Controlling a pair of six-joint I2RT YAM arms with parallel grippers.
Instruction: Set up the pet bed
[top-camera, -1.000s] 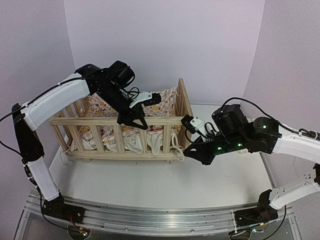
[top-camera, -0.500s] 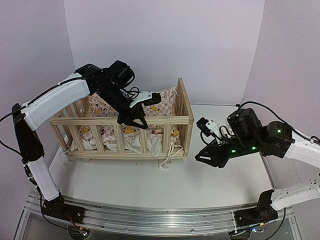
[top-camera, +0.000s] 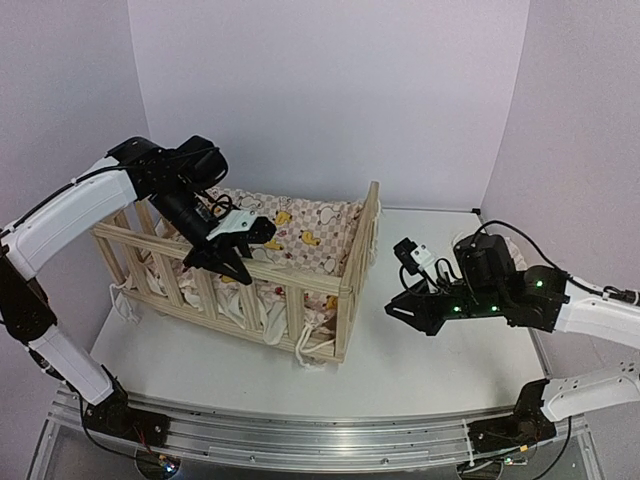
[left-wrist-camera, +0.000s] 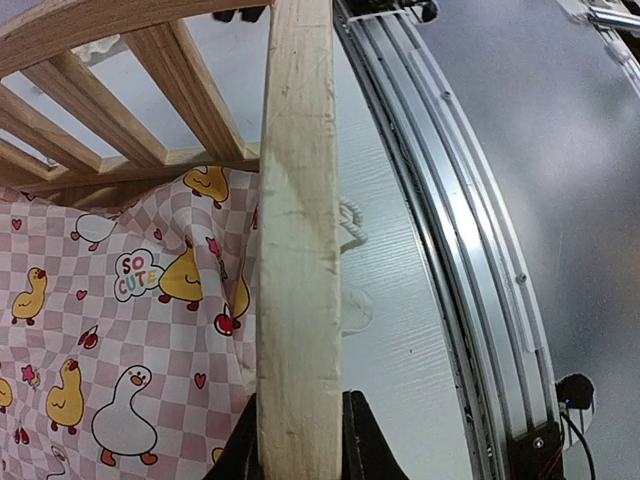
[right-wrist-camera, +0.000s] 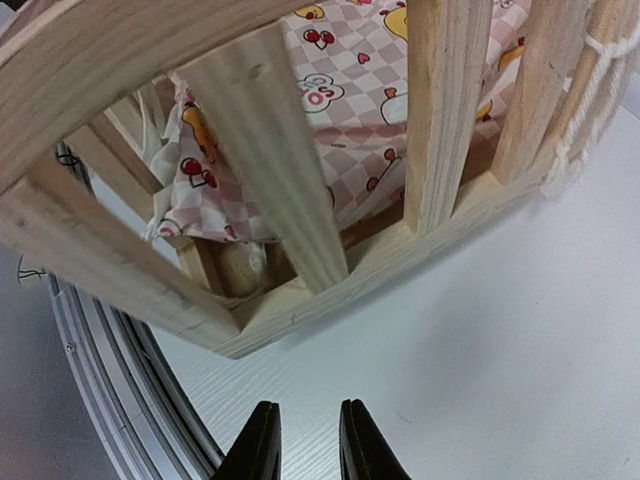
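The pet bed, a light-wood slatted frame, stands skewed on the left half of the white table, its right end turned toward the front. A pink-checkered duck cushion lies inside it. My left gripper is shut on the bed's front top rail, with a black finger on either side of the wood. My right gripper hovers well above the table, right of the bed's end. Its jaws stand a little apart with nothing between them, a short way from the bed's bottom corner.
White cord ties hang from the bed's near corner onto the table. A metal rail runs along the front edge. Lilac walls close in the back and both sides.
The left arm has drawn the bed left and turned it, swinging its right end toward the front. My right gripper has let go at the bed's end and drawn back to the right.
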